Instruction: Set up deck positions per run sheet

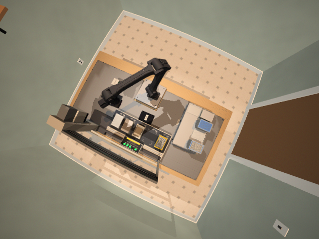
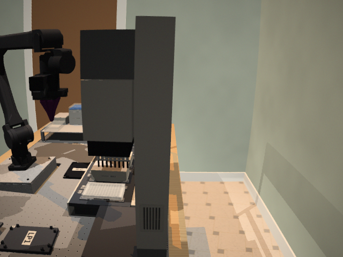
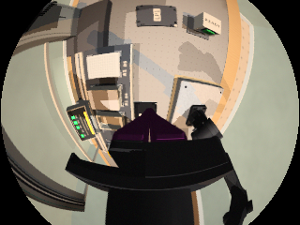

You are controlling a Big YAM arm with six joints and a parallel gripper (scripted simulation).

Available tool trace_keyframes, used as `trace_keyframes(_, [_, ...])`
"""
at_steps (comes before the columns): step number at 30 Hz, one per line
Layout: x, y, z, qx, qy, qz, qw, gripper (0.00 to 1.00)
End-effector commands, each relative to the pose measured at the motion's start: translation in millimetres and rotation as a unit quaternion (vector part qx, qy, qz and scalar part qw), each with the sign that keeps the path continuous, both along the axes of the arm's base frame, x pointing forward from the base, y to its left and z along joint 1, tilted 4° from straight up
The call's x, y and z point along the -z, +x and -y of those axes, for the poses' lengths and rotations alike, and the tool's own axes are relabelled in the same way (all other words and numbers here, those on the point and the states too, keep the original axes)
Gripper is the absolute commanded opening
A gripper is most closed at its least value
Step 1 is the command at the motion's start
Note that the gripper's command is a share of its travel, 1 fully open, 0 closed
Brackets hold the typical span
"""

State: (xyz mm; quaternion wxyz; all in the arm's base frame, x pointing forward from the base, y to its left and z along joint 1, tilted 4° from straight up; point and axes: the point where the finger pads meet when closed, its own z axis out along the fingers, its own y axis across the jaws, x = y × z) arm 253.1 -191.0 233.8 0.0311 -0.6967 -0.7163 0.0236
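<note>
My gripper (image 1: pixel 104 102) is shut and empty. It hangs high above the bench, off the deck's D5 end; its purple fingers show in the side view (image 2: pixel 50 110) and the wrist view (image 3: pixel 150 127). The deck row holds a yellow-framed tip rack (image 1: pixel 160 141) with no cover at D1 and a bare position (image 1: pixel 150 137) at D2. A tan reservoir (image 1: pixel 137 130) sits at D3, a block (image 1: pixel 127 125) at D4, and a white plate (image 1: pixel 117 120) at D5. The plate also shows in the side view (image 2: pixel 103 190). The panel with green lights (image 1: pixel 131 144) lies in front of the deck.
The shelf (image 1: pixel 189 127) at the right carries a blue-covered rack (image 1: pixel 205 125), an open tip rack (image 1: pixel 196 146) and pale flat items. The black nest (image 1: pixel 144 116) lies between base and deck. The handler's head (image 2: pixel 107 91) and column (image 2: pixel 153 133) stand past the deck's D5 end. A black LP1 plate (image 2: pixel 29 237) lies near.
</note>
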Motion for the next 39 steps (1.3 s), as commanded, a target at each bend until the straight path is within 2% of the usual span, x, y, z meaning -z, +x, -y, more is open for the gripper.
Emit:
trace_keyframes(1, [-22.3,14.2,32.7,-0.003,-0.023,0.029,0.999,0.00])
trace_keyframes(5, [-22.2,12.8,53.0,-0.003,-0.024,0.028,0.999,0.00])
trace_keyframes(8, [-18.7,9.4,49.8,-0.003,-0.017,0.022,1.000,0.00])
trace_keyframes(11, [-22.0,11.4,68.7,0.038,-0.027,0.027,0.999,0.00])
trace_keyframes(13, [-22.0,11.4,68.7,0.038,-0.027,0.027,0.999,0.00])
trace_keyframes(15, [-21.9,10.4,79.2,0.052,-0.029,0.027,0.998,0.00])
trace_keyframes(28, [-21.2,4.7,144.9,0.041,-0.029,0.023,0.998,0.00])
trace_keyframes(33, [-21.2,3.1,147.7,0.041,-0.025,0.020,0.999,0.00])
trace_keyframes(34, [-11.7,-14.5,131.6,0.041,-0.015,0.011,0.999,0.00])
trace_keyframes(39, [-13.0,-40.7,129.1,0.041,-0.013,0.007,0.999,0.00])
